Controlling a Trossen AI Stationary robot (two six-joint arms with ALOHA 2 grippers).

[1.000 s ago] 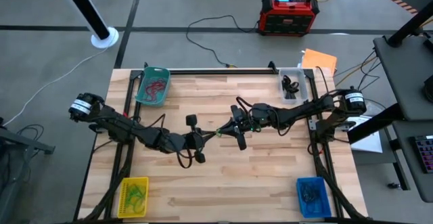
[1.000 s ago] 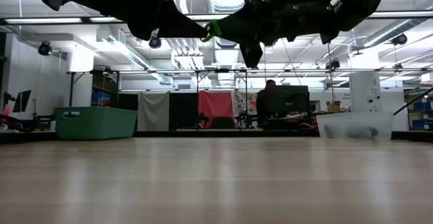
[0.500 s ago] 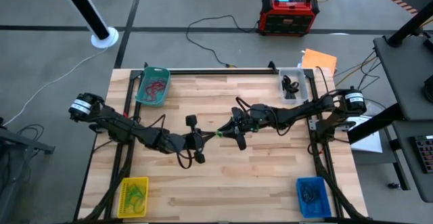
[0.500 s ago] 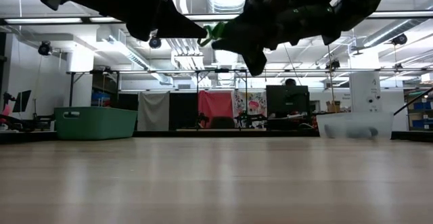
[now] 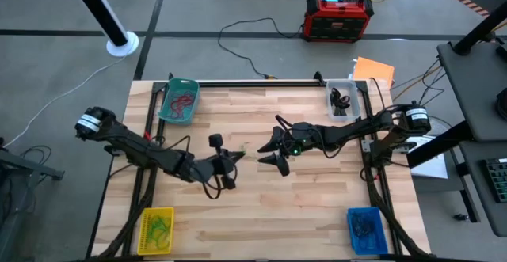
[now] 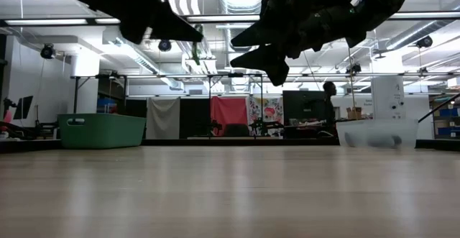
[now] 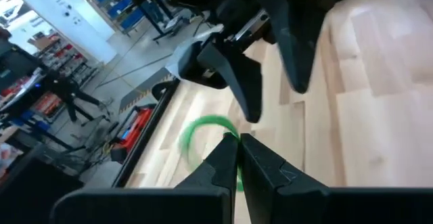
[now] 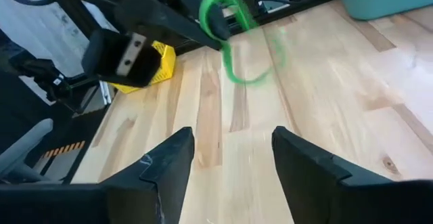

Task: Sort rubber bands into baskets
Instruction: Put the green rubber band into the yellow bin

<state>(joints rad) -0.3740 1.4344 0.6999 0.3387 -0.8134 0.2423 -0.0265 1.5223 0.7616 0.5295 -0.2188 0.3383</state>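
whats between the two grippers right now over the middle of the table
The green rubber band, over bare wood. The left gripper is shut on the green rubber band; the right gripper is open opposite it. The right wrist view shows the band between them; the high view agrees.

- The desk (image 5: 317, 191) is showing pale planked wood with a smooth, faintly glossy finish.
- The green rubber band (image 8: 230, 34) is looking thin and rubbery.
- The teal basket (image 5: 179, 101) is looking like smooth plastic.
- The left tool (image 7: 238, 158) is appearing matt black.
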